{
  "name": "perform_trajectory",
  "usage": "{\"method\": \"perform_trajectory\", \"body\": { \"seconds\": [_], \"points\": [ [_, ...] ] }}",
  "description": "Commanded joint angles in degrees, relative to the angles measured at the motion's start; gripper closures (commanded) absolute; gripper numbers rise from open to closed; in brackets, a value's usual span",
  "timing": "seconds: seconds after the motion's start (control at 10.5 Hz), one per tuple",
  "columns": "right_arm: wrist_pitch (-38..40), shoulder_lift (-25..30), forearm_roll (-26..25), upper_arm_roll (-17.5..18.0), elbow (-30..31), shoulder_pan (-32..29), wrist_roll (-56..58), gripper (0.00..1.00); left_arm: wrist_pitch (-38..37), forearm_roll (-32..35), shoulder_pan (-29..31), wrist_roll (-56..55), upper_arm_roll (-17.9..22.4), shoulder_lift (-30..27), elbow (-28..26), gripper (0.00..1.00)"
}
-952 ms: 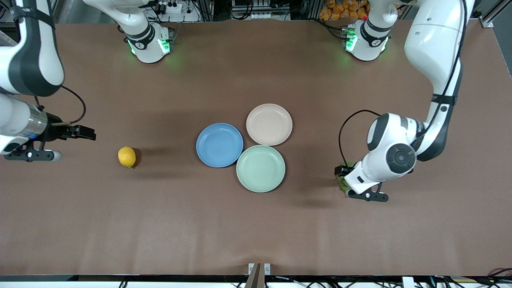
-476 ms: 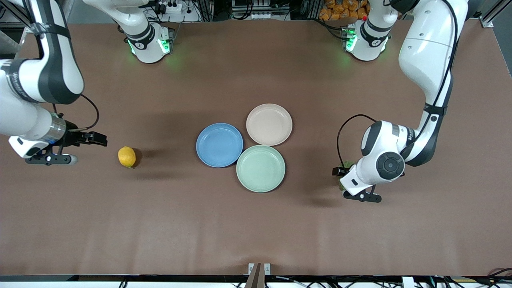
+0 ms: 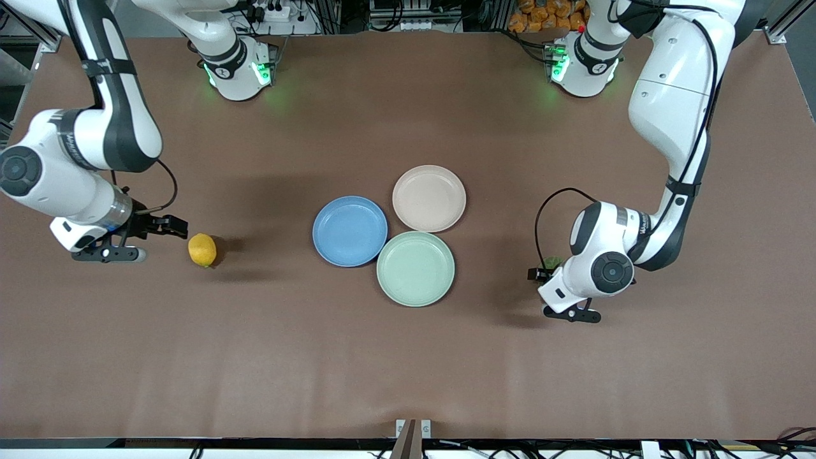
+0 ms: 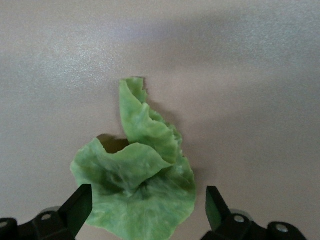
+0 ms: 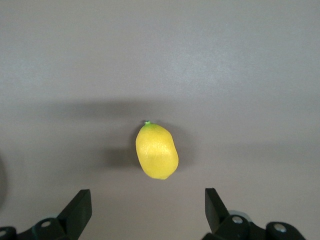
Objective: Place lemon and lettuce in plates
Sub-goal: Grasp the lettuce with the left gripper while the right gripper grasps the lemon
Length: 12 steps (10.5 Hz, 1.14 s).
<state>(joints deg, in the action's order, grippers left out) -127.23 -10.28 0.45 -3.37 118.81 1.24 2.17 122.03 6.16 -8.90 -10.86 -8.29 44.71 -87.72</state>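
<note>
While three plates are clustered, touching, at the middle of the brown counter (image 3: 408,357), nothing is seen lying on any of them: the blue plate (image 3: 350,231) toward the right arm's end, the beige-pink plate (image 3: 429,198) farther from the front camera, and the mint-green plate (image 3: 415,268) nearest to it. Open counter is left between this cluster and each piece of produce.

One lemon (image 3: 202,249) is found on the counter, well apart from the blue plate, toward the edge at the right arm's end. The right gripper (image 3: 171,225) is held just beside it, toward that same edge, with its fingers (image 5: 77,210) spread wide and nothing between them.

One lettuce (image 4: 137,177) leaf is laid on the counter toward the edge at the left arm's end, near the mint-green plate but apart from it; from the front it is mostly hidden by the left arm's wrist. The left gripper (image 4: 149,210) is poised over it, jaws parted, one finger at either side of the ruffled leaf, which is not yet pinched.
</note>
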Motion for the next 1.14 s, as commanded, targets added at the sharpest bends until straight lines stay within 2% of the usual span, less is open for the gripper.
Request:
{"method": "perform_trajectory", "body": {
  "seconds": [0.0,0.1,0.19,0.29,0.76,1.05],
  "points": [
    [-9.3,1.14,0.52,0.03,7.55,-0.01,1.08,0.0,2.24,1.75,-0.15,-1.53,0.12,1.87,0.88,0.0],
    [-13.0,0.18,0.52,0.03,9.49,-0.01,1.08,0.0,3.12,1.67,-0.06,-1.61,0.12,2.31,0.79,0.0],
    [-14.43,-1.05,0.52,0.03,10.04,-0.01,1.08,0.0,3.39,1.58,0.11,-2.57,0.12,2.31,0.88,0.57],
    [-14.97,-1.93,0.52,0.03,10.04,0.08,1.0,0.0,3.39,1.58,0.03,-3.28,0.12,2.31,0.88,1.0],
    [-20.77,-7.64,0.52,0.03,10.22,-0.01,1.0,0.0,3.39,1.58,-0.41,-3.46,0.03,1.61,0.97,1.0],
    [-24.54,-9.58,0.52,0.03,11.44,0.08,1.0,0.0,3.48,1.58,-0.24,-7.06,-0.67,-1.02,0.09,1.0]
  ]
}}
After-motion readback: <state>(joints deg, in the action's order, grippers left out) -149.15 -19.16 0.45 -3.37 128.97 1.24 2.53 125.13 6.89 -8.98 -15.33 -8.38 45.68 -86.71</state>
